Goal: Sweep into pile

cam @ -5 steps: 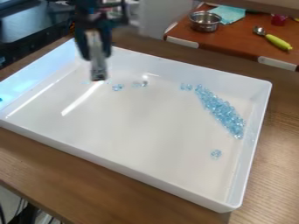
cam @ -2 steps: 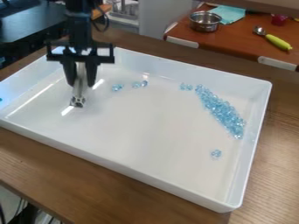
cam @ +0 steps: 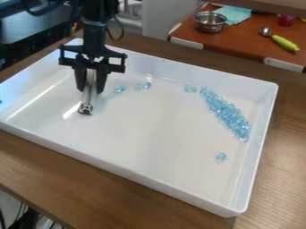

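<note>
At upper left of the frame, the black gripper (cam: 91, 89) grips a slim silvery tool (cam: 88, 105) over a white tray (cam: 119, 169); blue beads (cam: 226, 112) form a slanting band at right.

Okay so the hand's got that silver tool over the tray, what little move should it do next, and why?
Probably ease the hand slightly toward the tray's far wall, since the silver tool's end sits nearer the camera than the stray blue beads. A sweep toward the main pile might then catch them.
</note>
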